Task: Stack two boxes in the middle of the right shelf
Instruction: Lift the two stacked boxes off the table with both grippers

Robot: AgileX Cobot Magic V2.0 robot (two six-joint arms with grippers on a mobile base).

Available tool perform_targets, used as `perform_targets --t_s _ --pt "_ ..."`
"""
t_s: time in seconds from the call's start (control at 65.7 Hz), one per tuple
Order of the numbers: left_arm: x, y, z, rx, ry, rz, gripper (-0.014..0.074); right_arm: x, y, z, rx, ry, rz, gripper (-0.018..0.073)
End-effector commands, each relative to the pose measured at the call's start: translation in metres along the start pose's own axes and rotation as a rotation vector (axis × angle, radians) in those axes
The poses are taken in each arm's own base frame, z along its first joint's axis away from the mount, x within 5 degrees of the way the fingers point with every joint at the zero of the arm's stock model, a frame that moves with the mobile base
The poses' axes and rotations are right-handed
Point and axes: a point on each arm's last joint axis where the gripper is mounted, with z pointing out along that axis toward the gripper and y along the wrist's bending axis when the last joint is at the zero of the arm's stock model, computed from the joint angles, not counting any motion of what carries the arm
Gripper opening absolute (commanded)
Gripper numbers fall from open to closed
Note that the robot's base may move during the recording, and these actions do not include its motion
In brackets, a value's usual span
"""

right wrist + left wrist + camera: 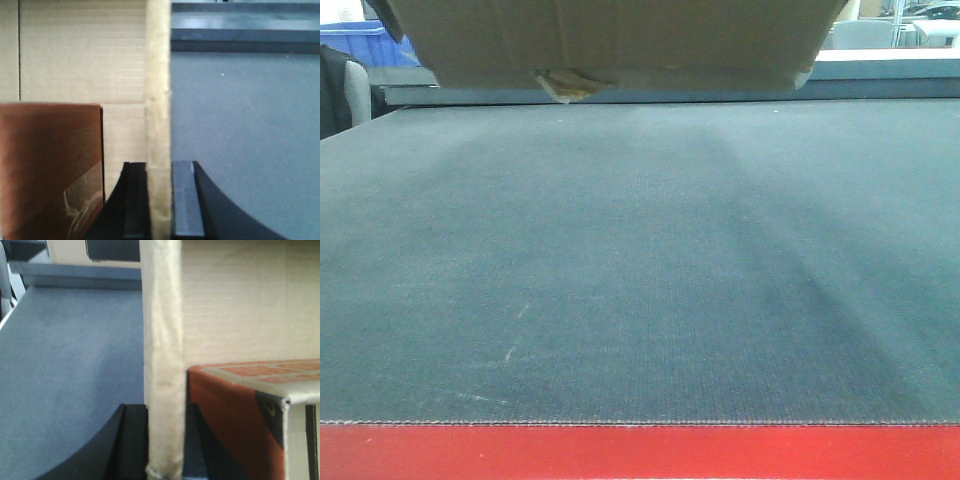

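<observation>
A large brown cardboard box (610, 40) hangs above the grey surface at the top of the front view, only its underside showing. My left gripper (165, 440) is shut on the box's left wall edge (162, 365). My right gripper (159, 200) is shut on the box's right wall edge (158, 100). Inside the big box lies a red-brown smaller box, seen in the left wrist view (235, 415) and in the right wrist view (50, 165). The grippers themselves are hidden in the front view, except for a dark tip of the left one.
A wide grey carpeted surface (640, 280) stretches ahead, with a red front edge (640, 452). A dark raised ledge (880, 85) runs along its far side. Blue bins (360, 42) stand at the far left.
</observation>
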Motion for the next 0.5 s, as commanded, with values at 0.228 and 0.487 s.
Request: perform_targets --t_s 0.228,0.487 --pt "-0.0149 0.0010 -0.0123 0.024 -0.114 0.043 -0.0111 -0.0080 -0.0022 -0.0070 -0.008 -0.066 -0.023 -0.0167" --pt "-0.0147 0.0012 -0.0123 0.022 -0.112 0.043 -0.0111 -0.0080 -0.0022 -0.0070 -0.008 -0.066 -0.023 -0.0167"
